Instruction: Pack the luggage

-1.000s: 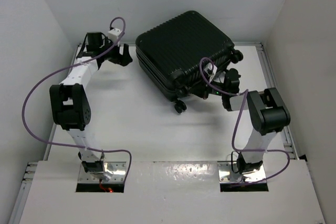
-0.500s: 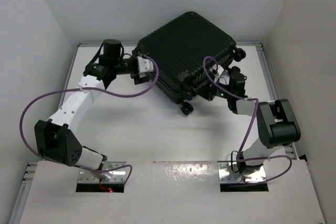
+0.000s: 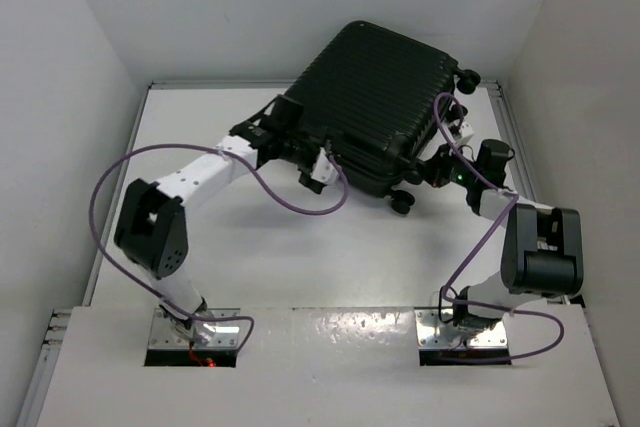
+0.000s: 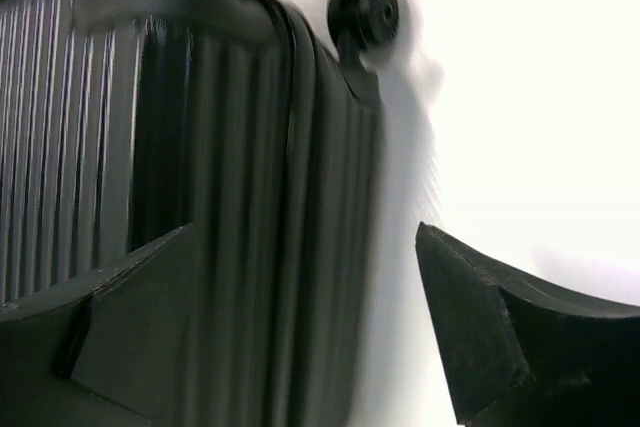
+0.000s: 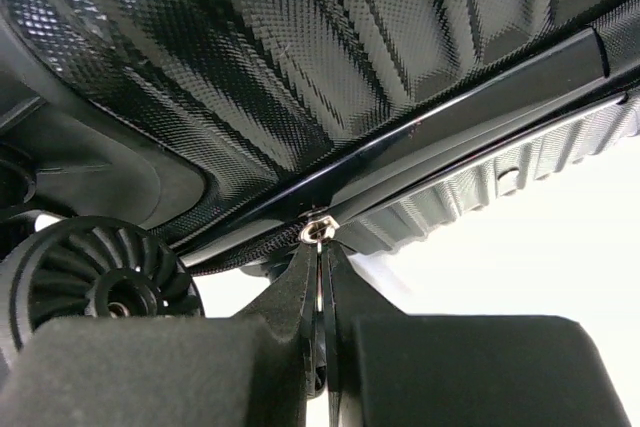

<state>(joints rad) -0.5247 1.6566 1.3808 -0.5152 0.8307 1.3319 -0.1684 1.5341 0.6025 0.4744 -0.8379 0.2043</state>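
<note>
The luggage [image 3: 385,97] is a black ribbed hard-shell suitcase, closed, at the back middle of the white table. My left gripper [image 3: 297,147] is at its near-left side. In the left wrist view the left gripper [image 4: 310,332] is open, one finger over the ribbed shell [image 4: 220,197], the other over the bare table. My right gripper [image 3: 432,169] is at the suitcase's near-right corner. In the right wrist view the right gripper [image 5: 320,247] is shut on the silver zipper pull [image 5: 316,231] in the seam between the shell halves.
White walls close the table [image 3: 250,237] in at the back, left and right. Small black wheels stick out at the suitcase's near corner [image 3: 401,204] and far right corner [image 3: 468,77]. One wheel [image 5: 95,282] is beside my right fingers, and another [image 4: 365,12] shows in the left wrist view.
The suitcase has turned and slid toward the right. My left arm has swung from the far left across to its near-left side. My right gripper has moved right with the corner.
</note>
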